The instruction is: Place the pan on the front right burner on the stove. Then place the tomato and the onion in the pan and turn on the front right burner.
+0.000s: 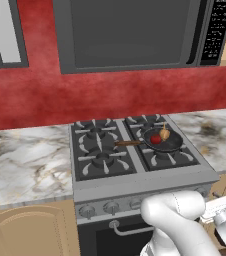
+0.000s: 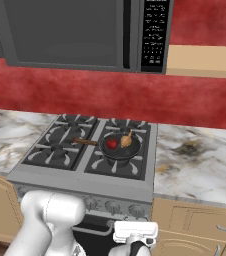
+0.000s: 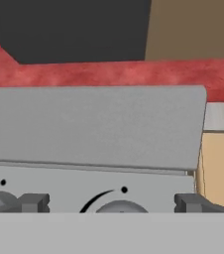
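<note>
Gripper (image 3: pixel 111 203) nearest me, fingers released, straddling stove (image 1: pixel 140 182) knob (image 3: pixel 120 207). Pan (image 1: pixel 162 141) on front right burner (image 1: pixel 167 150); tomato (image 1: pixel 155 139) inside, onion (image 1: pixel 164 134) at its 2 o'clock.

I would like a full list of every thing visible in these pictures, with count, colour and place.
stove: one, grey with black top, between the counters
burners: four, black, on the stove top
pan: one, black with brown handle, on the front right burner
tomato: one, red, in the pan
onion: one, tan, in the pan beside the tomato
knobs: a row, grey, on the stove front
microwave: one, dark, above the stove
counters: marbled white, both sides of the stove
pincer: one, dark tips, open, before a front knob
</note>
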Robot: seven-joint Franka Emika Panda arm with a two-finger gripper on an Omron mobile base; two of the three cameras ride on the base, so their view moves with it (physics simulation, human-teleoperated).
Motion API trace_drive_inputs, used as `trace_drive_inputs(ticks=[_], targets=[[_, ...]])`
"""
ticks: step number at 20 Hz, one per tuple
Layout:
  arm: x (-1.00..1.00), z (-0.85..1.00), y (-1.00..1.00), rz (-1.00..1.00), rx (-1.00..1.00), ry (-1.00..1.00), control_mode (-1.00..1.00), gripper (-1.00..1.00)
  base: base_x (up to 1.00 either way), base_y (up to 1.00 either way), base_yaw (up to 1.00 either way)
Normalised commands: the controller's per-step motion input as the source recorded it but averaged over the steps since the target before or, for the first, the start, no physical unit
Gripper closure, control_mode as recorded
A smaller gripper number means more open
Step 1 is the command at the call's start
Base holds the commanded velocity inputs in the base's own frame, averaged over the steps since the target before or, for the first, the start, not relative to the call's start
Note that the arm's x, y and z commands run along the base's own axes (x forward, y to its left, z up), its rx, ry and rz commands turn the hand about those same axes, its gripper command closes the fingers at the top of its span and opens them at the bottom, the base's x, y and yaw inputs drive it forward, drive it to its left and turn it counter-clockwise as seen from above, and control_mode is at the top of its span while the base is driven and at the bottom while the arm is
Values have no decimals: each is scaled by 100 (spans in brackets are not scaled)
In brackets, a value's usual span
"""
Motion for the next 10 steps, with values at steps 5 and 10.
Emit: trace_drive_inputs(ticks=[5,10], targets=[[0,2,1,6,5,-4,-100,-100,0,0,0],[0,3,3,8,7,-1,-100,-100,0,0,0]])
